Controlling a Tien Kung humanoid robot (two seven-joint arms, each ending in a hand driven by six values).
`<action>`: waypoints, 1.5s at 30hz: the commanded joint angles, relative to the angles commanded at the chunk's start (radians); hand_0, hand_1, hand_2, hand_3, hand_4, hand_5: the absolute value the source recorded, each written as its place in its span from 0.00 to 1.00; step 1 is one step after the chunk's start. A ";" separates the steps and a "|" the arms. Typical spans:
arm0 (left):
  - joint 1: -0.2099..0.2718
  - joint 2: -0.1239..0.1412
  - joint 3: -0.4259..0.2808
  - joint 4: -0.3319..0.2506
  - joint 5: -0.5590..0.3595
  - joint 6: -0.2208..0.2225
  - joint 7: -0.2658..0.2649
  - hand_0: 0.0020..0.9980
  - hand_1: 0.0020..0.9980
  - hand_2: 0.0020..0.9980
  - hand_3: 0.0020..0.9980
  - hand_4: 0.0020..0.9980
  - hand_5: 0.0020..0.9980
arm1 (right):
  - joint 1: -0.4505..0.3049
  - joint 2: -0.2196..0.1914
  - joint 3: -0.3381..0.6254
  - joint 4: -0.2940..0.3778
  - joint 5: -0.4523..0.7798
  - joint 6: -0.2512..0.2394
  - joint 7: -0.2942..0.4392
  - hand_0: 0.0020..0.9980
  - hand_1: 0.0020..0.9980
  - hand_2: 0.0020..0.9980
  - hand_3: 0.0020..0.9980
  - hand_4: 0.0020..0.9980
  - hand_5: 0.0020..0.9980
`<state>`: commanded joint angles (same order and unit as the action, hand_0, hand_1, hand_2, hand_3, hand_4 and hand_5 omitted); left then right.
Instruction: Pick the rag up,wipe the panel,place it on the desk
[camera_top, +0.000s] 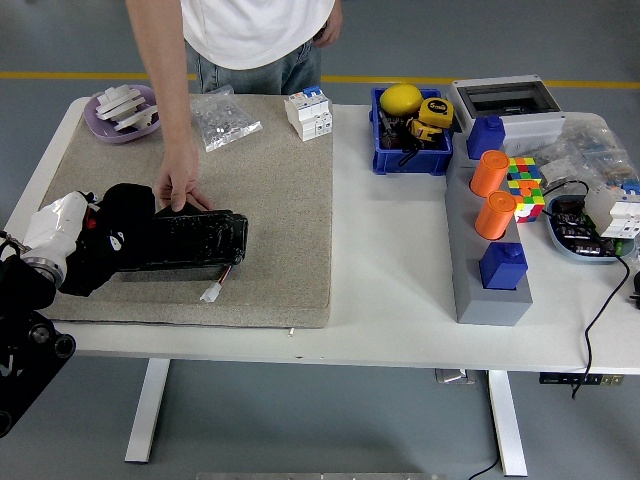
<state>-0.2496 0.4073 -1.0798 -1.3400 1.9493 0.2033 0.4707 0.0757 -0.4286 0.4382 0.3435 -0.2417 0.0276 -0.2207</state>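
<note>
I am pressing the black rag (110, 248) onto the left end of the black panel (190, 240), which is lying on the beige mat (270, 200) near the table's front left. My left hand (75, 240) is closing around the rag, though the cloth is hiding my fingers, so the grip looks closed at best. A person's hand (178, 185) is touching the panel's far edge.

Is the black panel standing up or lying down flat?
Lying flat. The long black panel rests lengthwise on the beige mat, a person's hand steadying its far edge.
</note>
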 joint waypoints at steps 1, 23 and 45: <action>-0.005 -0.002 0.009 -0.002 -0.002 0.000 0.001 0.20 0.12 0.54 0.53 0.26 0.00 | 0.000 0.000 0.000 0.000 -0.001 0.000 0.000 0.74 0.61 0.67 0.62 1.00 0.62; -0.093 -0.031 0.217 -0.077 -0.027 -0.019 0.025 0.20 0.12 0.54 0.53 0.26 0.00 | 0.006 -0.001 -0.003 0.001 0.001 0.002 0.001 0.74 0.61 0.67 0.62 1.00 0.62; -0.124 -0.050 0.332 -0.121 -0.030 -0.027 0.048 0.20 0.12 0.55 0.53 0.28 0.00 | 0.004 -0.002 0.005 0.000 -0.001 0.002 0.001 0.74 0.61 0.66 0.62 1.00 0.62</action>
<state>-0.3734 0.3574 -0.7477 -1.4614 1.9190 0.1767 0.5183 0.0800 -0.4303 0.4431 0.3440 -0.2422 0.0296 -0.2196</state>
